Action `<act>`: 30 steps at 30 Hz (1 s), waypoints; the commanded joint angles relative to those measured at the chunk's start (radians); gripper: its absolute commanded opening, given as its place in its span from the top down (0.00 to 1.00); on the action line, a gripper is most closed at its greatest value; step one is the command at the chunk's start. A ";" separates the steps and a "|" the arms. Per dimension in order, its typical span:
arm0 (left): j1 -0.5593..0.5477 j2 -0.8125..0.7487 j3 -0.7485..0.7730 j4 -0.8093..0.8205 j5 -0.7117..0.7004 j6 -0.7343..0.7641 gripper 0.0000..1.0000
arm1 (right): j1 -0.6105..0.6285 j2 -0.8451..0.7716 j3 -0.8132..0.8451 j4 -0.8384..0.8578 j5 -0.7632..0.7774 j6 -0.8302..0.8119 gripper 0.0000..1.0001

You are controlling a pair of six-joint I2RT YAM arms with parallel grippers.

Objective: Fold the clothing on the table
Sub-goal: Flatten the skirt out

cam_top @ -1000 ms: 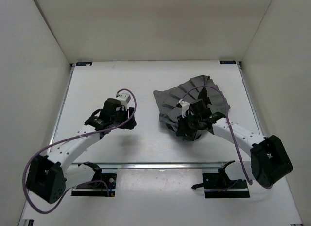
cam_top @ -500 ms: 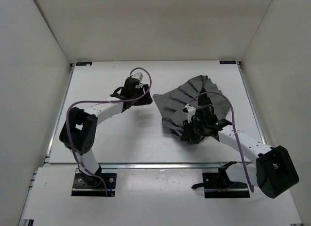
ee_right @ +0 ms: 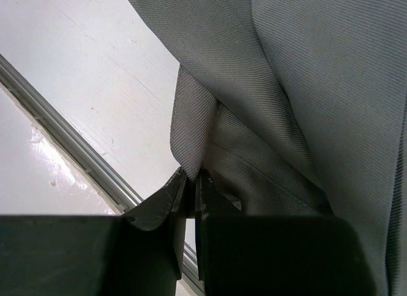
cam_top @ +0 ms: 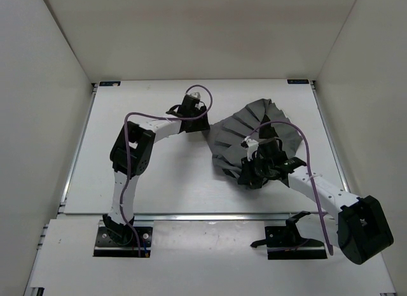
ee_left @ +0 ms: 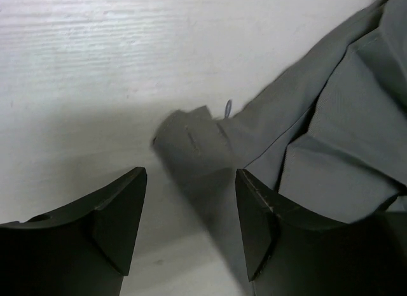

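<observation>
One clothing [cam_top: 254, 127] item, dark grey and pleated, lies fanned out on the counter [cam_top: 159, 175], at about 3 o'clock from its middle in the top view, with its longer span running roughly from 8 to 2 o'clock. The right hand [ee_right: 192, 178] is closed on a fold at the near edge, at about 6 o'clock of the heap, with the cloth hanging from the pinch. The left hand [ee_left: 191, 181] is open and grips nothing. Seen from its wrist, a small folded corner lies at 12 o'clock just beyond the gap between its fingers, and the rest spreads off toward 2 o'clock. This hand is the nearer one to that corner, so the coming grasp likely depends on reaching straight ahead onto it. The right arm [cam_top: 318, 184] covers the near part, so the layers there and the hem line cannot be made out.
</observation>
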 commanded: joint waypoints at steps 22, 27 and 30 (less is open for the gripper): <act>0.108 -0.633 -0.128 -0.221 0.033 0.061 1.00 | -0.124 -0.269 0.387 -0.159 -0.048 -0.081 1.00; 0.212 -0.886 -0.078 -0.366 0.114 0.064 1.00 | -0.250 -0.272 0.582 -0.260 -0.134 -0.105 1.00; 0.243 -0.911 -0.018 -0.419 0.115 0.094 1.00 | -0.276 -0.232 0.616 -0.248 -0.166 -0.126 1.00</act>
